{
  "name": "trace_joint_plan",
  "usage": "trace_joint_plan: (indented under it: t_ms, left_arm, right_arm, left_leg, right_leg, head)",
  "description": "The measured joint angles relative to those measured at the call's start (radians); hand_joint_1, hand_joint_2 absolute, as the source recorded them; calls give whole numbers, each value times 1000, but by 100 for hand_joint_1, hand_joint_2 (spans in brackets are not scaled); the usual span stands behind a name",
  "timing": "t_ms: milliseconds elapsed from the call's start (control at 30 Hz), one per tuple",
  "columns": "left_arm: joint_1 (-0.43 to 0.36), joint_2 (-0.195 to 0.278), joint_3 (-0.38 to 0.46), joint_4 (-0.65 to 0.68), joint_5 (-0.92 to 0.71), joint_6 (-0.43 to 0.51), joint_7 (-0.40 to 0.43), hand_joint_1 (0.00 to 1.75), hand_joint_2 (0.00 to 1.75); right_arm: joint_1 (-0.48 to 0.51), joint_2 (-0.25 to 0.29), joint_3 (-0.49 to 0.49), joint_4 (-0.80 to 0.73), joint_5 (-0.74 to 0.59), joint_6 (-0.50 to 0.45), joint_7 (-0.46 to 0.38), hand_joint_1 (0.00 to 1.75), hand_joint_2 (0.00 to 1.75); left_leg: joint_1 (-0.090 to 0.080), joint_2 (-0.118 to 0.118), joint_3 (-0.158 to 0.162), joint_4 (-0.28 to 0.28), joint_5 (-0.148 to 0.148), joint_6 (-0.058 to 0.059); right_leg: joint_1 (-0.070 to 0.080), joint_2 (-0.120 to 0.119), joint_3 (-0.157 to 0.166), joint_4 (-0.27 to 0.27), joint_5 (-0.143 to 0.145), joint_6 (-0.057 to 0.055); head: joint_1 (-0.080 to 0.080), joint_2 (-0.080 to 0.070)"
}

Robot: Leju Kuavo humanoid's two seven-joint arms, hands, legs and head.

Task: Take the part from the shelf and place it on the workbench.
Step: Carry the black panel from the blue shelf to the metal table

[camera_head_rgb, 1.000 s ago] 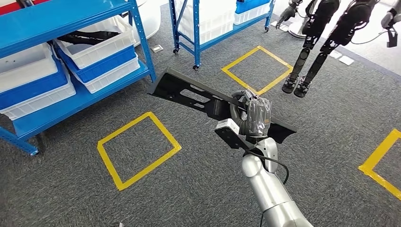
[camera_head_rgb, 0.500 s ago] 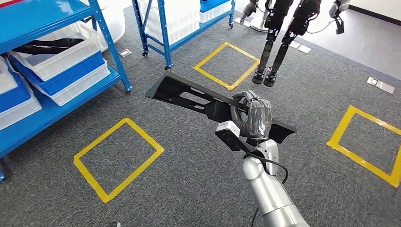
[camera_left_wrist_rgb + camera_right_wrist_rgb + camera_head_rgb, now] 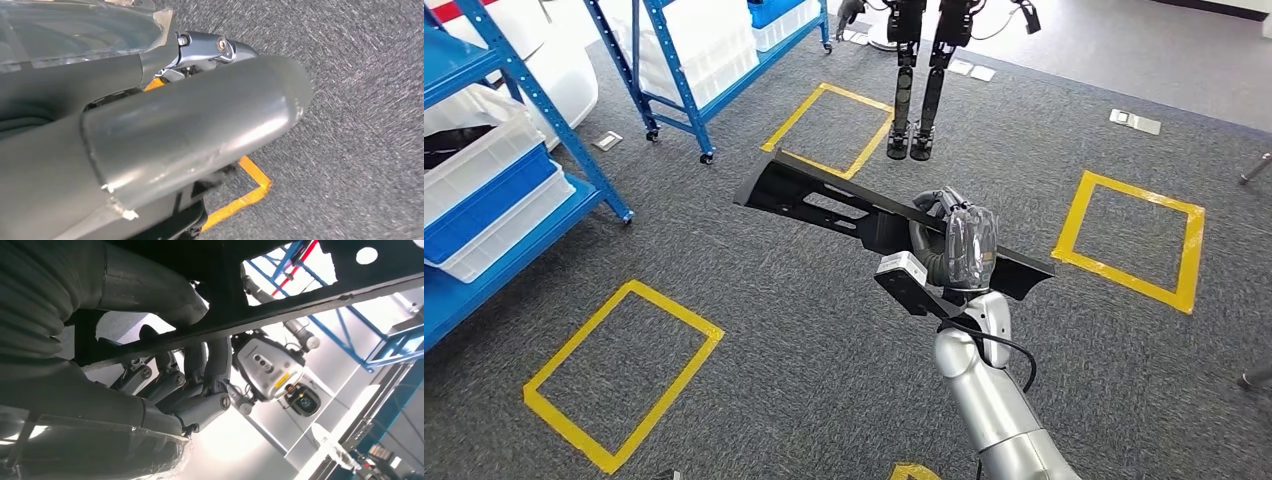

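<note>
1. The right hand (image 3: 962, 248) is up in front of the robot, fingers (image 3: 200, 385) wrapped tight around the long black part (image 3: 824, 205), gripping it towards one end.
2. The part is carried in the air above the grey carpet (image 3: 804, 340), its longer stretch reaching out to the hand's left, tilted slightly.
3. The left hand (image 3: 150, 125) hangs over the carpet beside a strip of yellow tape (image 3: 245, 195); whether its fingers are apart or curled, I cannot tell.
4. Blue shelving (image 3: 524, 90) with white bins sits well off to the hand's left; yellow floor squares (image 3: 1134, 235) lie around it.
</note>
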Motion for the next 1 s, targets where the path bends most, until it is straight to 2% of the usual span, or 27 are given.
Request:
trace_joint_plan:
  t_ms: [33, 67, 133, 167, 200, 267, 300, 367, 400, 433, 467, 500, 533, 567, 633, 667, 700, 767, 800, 833, 867, 900, 933, 967, 1000]
  left_arm:
    - [0, 0, 0, 0, 0, -1, 1, 0, 0]
    - [0, 0, 0, 0, 0, -1, 1, 0, 0]
    - [0, 1, 0, 0, -1, -2, 1, 0, 0]
    - [0, 2, 0, 0, -1, -2, 2, 0, 0]
    - [-1, 2, 0, 0, -2, -2, 2, 0, 0]
    - [-2, 3, 0, 0, -3, -6, 3, 0, 0]
    - [-3, 2, 1, 0, -4, -7, 3, 0, 0]
    - [-3, 2, 1, -1, -6, -11, 3, 0, 0]
    - [-2, 2, 2, -1, -7, -11, 3, 0, 0]
    - [-2, 2, 2, -1, -9, -12, 3, 0, 0]
    - [-1, 2, 4, -1, -10, -13, 3, 0, 0]
    - [-1, 2, 5, -1, -11, -14, 3, 0, 0]
    - [-1, 2, 6, -1, -12, -15, 3, 0, 0]
    - [-2, 2, 8, -1, -12, -17, 4, 0, 0]
    - [-2, 2, 10, -1, -13, -19, 5, 0, 0]
    - [-2, 3, 10, -1, -14, -20, 5, 0, 0]
    - [-3, 3, 10, -2, -14, -20, 6, 0, 0]
    - [-4, 3, 10, -2, -16, -21, 7, 0, 0]
    - [-5, 3, 10, -2, -17, -21, 8, 0, 0]
    - [-5, 3, 11, -3, -18, -22, 8, 0, 0]
    - [-5, 2, 11, -3, -20, -23, 8, 0, 0]
    - [-5, 2, 11, -3, -21, -23, 9, 0, 0]
    - [-4, 2, 11, -3, -22, -24, 10, 0, 0]
    - [-2, 3, 11, -3, -23, -24, 11, 0, 0]
    - [-2, 3, 11, -3, -24, -25, 12, 0, 0]
  right_arm:
    - [1, 0, 0, 0, 1, 0, 1, 175, 175]
    - [2, 0, -1, 0, 1, 0, 2, 175, 175]
    - [1, 0, -1, -3, 3, 0, 3, 175, 175]
    - [1, 1, -1, -5, 4, 0, 4, 175, 175]
    - [1, 1, -1, -6, 6, 0, 6, 175, 175]
    - [3, 0, -2, -9, 10, 1, 10, 175, 175]
    - [4, -1, -2, -12, 12, 1, 11, 175, 175]
    - [4, -3, -3, -18, 17, 2, 15, 175, 175]
    - [4, -3, -3, -20, 20, 3, 17, 175, 175]
    - [5, -3, -2, -23, 24, 4, 20, 175, 175]
    - [7, -3, -3, -24, 28, 6, 22, 175, 175]
    - [11, -4, -3, -25, 31, 9, 25, 175, 175]
    - [14, -4, -4, -26, 33, 11, 27, 175, 175]
    - [16, -4, -4, -28, 35, 13, 28, 175, 175]
    - [17, -3, -5, -36, 37, 17, 28, 175, 175]
    - [17, -2, -6, -40, 38, 18, 28, 175, 175]
    - [17, -1, -6, -44, 39, 18, 28, 175, 175]
    - [19, -1, -9, -47, 42, 18, 28, 175, 175]
    - [20, -1, -11, -49, 43, 18, 28, 175, 175]
    - [22, -2, -13, -53, 45, 18, 29, 175, 175]
    - [23, -1, -15, -57, 47, 18, 30, 175, 175]
    - [25, 1, -16, -60, 49, 18, 31, 175, 175]
    - [27, 3, -17, -63, 51, 18, 31, 175, 175]
    - [31, 5, -18, -64, 52, 18, 31, 175, 175]
    - [36, 6, -19, -66, 53, 18, 32, 175, 175]
  left_leg:
    - [0, -3, 2, -11, 18, 3]
    - [0, -9, 22, -59, 52, 7]
    - [1, -48, 85, -195, 121, 19]
    - [1, -65, 107, -244, 139, 23]
    - [0, -76, 119, -271, 145, 26]
    - [-4, -61, 123, -282, 147, 28]
    - [-4, -49, 124, -288, 152, 32]
    - [-3, -22, 127, -300, 162, 42]
    - [-4, -9, 127, -303, 164, 44]
    - [-6, 6, 125, -303, 164, 46]
    - [-7, 20, 124, -303, 164, 46]
    - [-7, 34, 123, -302, 164, 46]
    - [-7, 49, 122, -302, 164, 45]
    - [-7, 62, 123, -302, 163, 43]
    - [-10, 86, 124, -298, 157, 35]
    - [-12, 97, 124, -294, 154, 29]
    - [-15, 106, 125, -291, 150, 23]
    - [-15, 126, 129, -290, 145, 14]
    - [-11, 122, 129, -287, 140, 9]
    - [-6, 105, 126, -273, 127, 4]
    - [-2, 78, 116, -243, 104, 1]
    - [1, 44, 96, -189, 70, -2]
    - [1, 20, 68, -122, 33, -1]
    - [1, 8, 38, -56, 3, -1]
    - [1, 2, 16, -10, -10, 1]
  right_leg:
    - [1, 15, 0, 0, 1, -1]
    - [2, 30, 1, 1, 2, -1]
    - [4, 57, -1, 3, 4, 2]
    - [5, 69, -4, 5, 6, 6]
    - [6, 80, -8, 5, 9, 10]
    - [6, 99, -19, 3, 16, 23]
    - [6, 90, -26, 7, 16, 27]
    - [10, 37, -59, 60, -12, 28]
    - [10, 5, -88, 118, -40, 25]
    - [9, -13, -122, 187, -70, 24]
    - [7, -20, -151, 250, -92, 26]
    - [5, -23, -166, 288, -102, 31]
    - [3, -27, -161, 286, -98, 38]
    - [-1, -35, -133, 241, -80, 48]
    - [-4, -80, -47, 97, -37, 62]
    - [-2, -98, -19, 45, -22, 61]
    - [1, -109, -5, 19, -16, 56]
    - [6, -90, -8, 15, -13, 41]
    - [4, -78, -8, 15, -12, 34]
    - [1, -65, -8, 14, -10, 27]
    - [-2, -54, -8, 13, -8, 18]
    - [-3, -42, -8, 12, -6, 11]
    - [-1, -30, -9, 13, -5, 6]
    - [3, -17, -9, 13, -5, 3]
    - [6, -2, -10, 13, -4, 2]
  head:
    - [0, 0]
    - [0, 0]
    - [0, 0]
    - [0, 0]
    - [0, 0]
    - [1, 0]
    - [1, 0]
    - [6, 0]
    - [8, 0]
    - [11, 0]
    - [12, 0]
    - [13, 0]
    - [14, 0]
    - [15, 0]
    - [16, 0]
    - [15, 0]
    - [14, 0]
    - [12, 0]
    - [12, 0]
    - [11, 0]
    - [10, 0]
    - [8, 0]
    - [6, 0]
    - [5, 0]
    - [4, 0]
